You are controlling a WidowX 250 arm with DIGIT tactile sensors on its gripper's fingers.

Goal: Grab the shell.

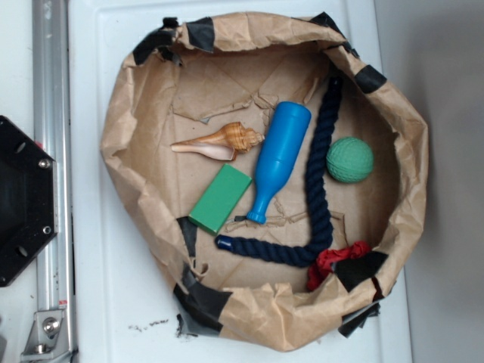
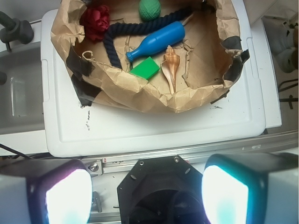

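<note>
The shell (image 1: 219, 141) is a tan-orange conch lying on brown paper inside a paper-lined basin (image 1: 121, 151); its ridged spiral end points right toward a blue bottle and its tip points left. The wrist view shows the shell (image 2: 171, 65) far off, beside the green block. My gripper (image 2: 147, 196) hangs high above the black robot base, well short of the basin. It is open, with its two glowing pads wide apart and nothing between them. The exterior view does not show the gripper.
Next to the shell lie a blue pin-shaped bottle (image 1: 278, 157), a green block (image 1: 220, 198), a dark blue rope (image 1: 314, 181), a green ball (image 1: 350, 159) and red cloth (image 1: 336, 261). The black base (image 1: 23, 200) and a metal rail (image 1: 51, 151) stand at the left.
</note>
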